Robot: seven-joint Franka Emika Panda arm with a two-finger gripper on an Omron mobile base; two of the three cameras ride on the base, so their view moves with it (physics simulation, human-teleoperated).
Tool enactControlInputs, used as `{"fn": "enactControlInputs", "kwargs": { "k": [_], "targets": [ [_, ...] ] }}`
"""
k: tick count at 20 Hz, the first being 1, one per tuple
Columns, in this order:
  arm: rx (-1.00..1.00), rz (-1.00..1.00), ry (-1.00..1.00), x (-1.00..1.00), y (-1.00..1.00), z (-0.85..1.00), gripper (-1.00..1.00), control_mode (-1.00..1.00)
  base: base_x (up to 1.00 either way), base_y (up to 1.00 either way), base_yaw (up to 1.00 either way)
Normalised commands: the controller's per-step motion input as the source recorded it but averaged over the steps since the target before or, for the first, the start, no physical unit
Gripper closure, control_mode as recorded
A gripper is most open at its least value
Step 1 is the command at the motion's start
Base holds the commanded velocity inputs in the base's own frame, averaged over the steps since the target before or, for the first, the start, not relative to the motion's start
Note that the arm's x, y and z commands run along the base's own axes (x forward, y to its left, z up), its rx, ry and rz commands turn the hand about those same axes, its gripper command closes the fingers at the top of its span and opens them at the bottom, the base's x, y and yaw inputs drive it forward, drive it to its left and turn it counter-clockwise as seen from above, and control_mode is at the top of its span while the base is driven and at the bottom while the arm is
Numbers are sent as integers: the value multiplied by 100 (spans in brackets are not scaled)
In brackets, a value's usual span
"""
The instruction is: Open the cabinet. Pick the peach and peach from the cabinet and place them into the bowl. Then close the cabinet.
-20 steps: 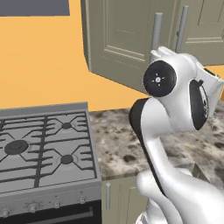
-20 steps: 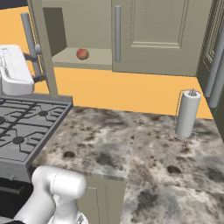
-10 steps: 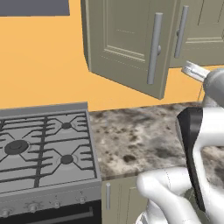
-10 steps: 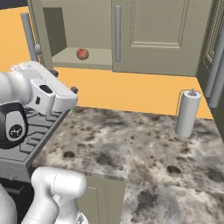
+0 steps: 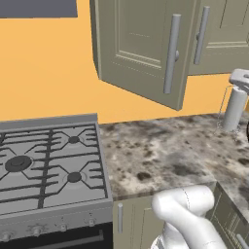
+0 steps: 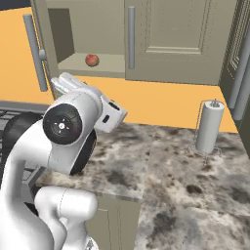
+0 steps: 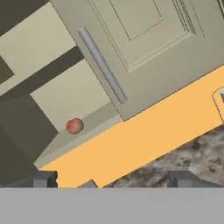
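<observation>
The cabinet (image 6: 176, 39) hangs above the counter with its left door (image 5: 141, 48) swung open and its right door shut. A reddish peach (image 6: 91, 60) lies on the bottom shelf of the open left half and also appears as the peach (image 7: 74, 125) in the hand view, left of the shut door's bar handle (image 7: 103, 65). My gripper (image 7: 113, 181) is open with nothing between its fingertips (image 7: 43, 179), well short of the cabinet and facing it. The bowl is out of view.
A gas stove (image 5: 48, 165) sits left of the speckled stone counter (image 5: 160, 151). A paper towel roll on a wire stand (image 6: 210, 127) is at the counter's back right. My white arm (image 6: 68, 136) rises over the counter's left part.
The arm has swung rightward, leaving most of the left base view and rising large in the right base view. The gripper stays open. The cabinet and peach have not moved.
</observation>
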Motion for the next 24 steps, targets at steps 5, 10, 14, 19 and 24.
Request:
{"fn": "enactControlInputs", "kwargs": {
  "k": [5, 10, 14, 19, 24],
  "targets": [
    [2, 32, 0, 37, 27, -13, -100, -100, 0, 0, 0],
    [0, 31, 0, 68, 44, -11, -100, -100, 0, 0, 0],
    [4, 35, 0, 64, 27, -3, -100, -100, 0, 0, 0],
    [4, 37, 0, 45, 44, -4, -100, -100, 0, 0, 0],
    [0, 37, 0, 19, 90, -4, -100, -100, 0, 0, 0]
  ]
}}
